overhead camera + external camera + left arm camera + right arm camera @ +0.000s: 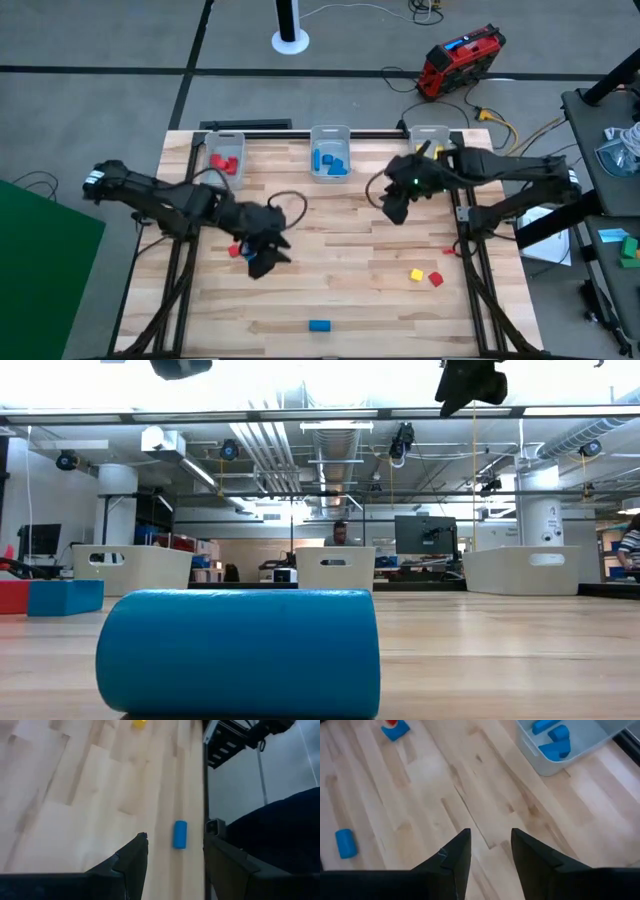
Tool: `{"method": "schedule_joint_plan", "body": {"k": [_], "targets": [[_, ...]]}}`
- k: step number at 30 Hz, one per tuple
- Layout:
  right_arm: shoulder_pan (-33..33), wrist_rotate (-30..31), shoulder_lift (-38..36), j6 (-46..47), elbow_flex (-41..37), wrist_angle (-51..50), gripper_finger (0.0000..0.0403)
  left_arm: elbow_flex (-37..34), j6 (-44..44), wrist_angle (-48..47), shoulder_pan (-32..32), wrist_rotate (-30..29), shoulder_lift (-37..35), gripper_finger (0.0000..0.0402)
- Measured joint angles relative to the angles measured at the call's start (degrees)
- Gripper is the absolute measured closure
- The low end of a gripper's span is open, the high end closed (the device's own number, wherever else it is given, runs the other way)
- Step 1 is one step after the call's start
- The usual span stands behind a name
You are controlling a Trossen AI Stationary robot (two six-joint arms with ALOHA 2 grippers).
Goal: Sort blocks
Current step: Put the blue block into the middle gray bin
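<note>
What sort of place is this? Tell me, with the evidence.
Probably a robotics lab or workshop: a pale wooden work table with small clear plastic bins stands on a grey floor, and the low view shows exposed ceiling pipes and a computer monitor behind.

The right hand point(490, 845) hung over the pale wooden bench point(445, 795) with its two dark fingers point(452, 857) parted and nothing between them. A clear bin point(540, 760) stood on the boards ahead, holding several blue blocks point(555, 747). Well apart from it lay a blue cylinder block point(346, 843), and farther off a blue block point(396, 731) touched a red block point(391, 722).
</note>
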Motion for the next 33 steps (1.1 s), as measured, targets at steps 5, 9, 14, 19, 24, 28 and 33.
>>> {"method": "schedule_joint_plan", "body": {"k": [5,9,14,19,24,28,33], "targets": [[4.7,2.1,0.0,0.4,-2.3,2.1,0.0273,0.1,-4.2,1.1,-7.0,-7.3,2.0,0.0232],[8.3,2.1,0.0,3.7,-3.7,4.5,0.0259,0.1,-8.3,1.0,-11.2,-10.8,4.6,0.0232],[14.3,2.2,0.0,8.0,-3.9,7.3,0.0235,0.1,-10.4,1.0,-13.9,-11.1,7.7,0.0232],[20.6,5.7,0.4,11.5,-3.9,11.4,0.0214,0.1,-8.5,3.2,-15.2,-11.0,10.9,0.0232],[24.9,9.0,2.0,17.0,-3.9,12.2,0.0199,0.1,-3.1,6.1,-16.4,-11.0,15.2,0.0231],[27.0,9.4,4.3,21.8,-3.9,12.2,0.0191,0.0,-2.4,8.6,-16.7,-10.6,18.3,0.0219],[29.3,9.0,8.4,26.0,-3.9,12.2,0.0186,0.0,3.0,15.3,-17.8,-13.5,22.5,0.0190]]}}
